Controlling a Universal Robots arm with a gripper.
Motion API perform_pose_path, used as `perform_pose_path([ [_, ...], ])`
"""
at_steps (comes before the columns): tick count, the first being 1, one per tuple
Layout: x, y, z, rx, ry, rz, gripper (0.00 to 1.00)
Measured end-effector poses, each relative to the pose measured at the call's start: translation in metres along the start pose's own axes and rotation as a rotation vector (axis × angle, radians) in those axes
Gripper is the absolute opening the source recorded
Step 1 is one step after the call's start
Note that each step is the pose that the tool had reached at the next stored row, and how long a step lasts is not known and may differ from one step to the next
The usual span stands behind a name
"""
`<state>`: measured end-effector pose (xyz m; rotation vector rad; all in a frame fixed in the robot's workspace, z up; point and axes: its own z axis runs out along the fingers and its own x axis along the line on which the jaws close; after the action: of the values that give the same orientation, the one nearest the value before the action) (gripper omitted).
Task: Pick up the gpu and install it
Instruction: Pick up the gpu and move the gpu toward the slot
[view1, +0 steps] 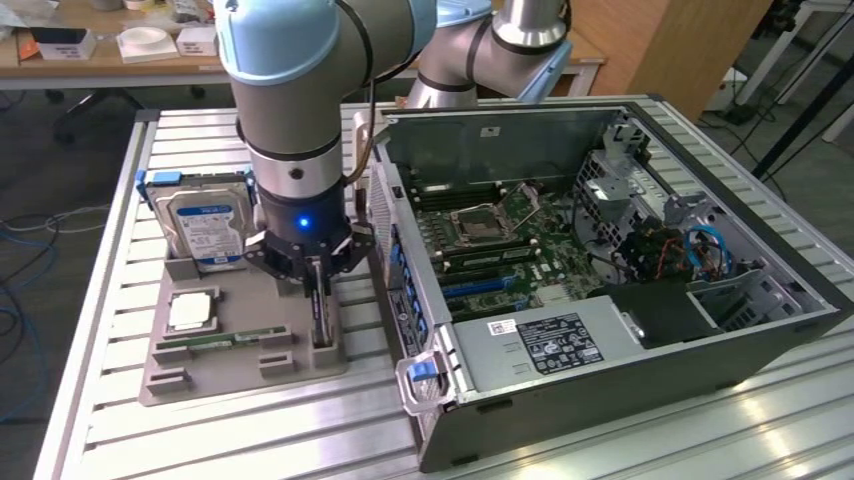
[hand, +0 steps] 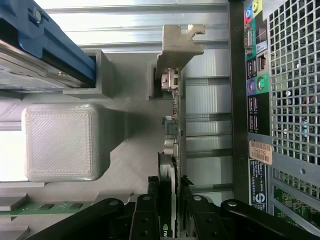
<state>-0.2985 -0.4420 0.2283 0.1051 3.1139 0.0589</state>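
Gpu (hand: 172, 130), on edge in a slot along the tray (view1: 187, 375) edge nearest the case (view1: 641, 330), claw (hand: 170, 192) closed on both its faces; drive (view1: 207, 230) blue-labelled, case sticker (view1: 554, 345) white, print unreadable.

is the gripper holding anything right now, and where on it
Yes. The gripper is closed on the upper edge of the gpu, which stands upright in the grey holder.
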Motion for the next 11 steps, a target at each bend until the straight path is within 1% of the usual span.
perform_pose_path([
  [11, -0.0010, 0.0001, 0.0000, 0.0001, 0.0000, 0.000, 0.27],
])
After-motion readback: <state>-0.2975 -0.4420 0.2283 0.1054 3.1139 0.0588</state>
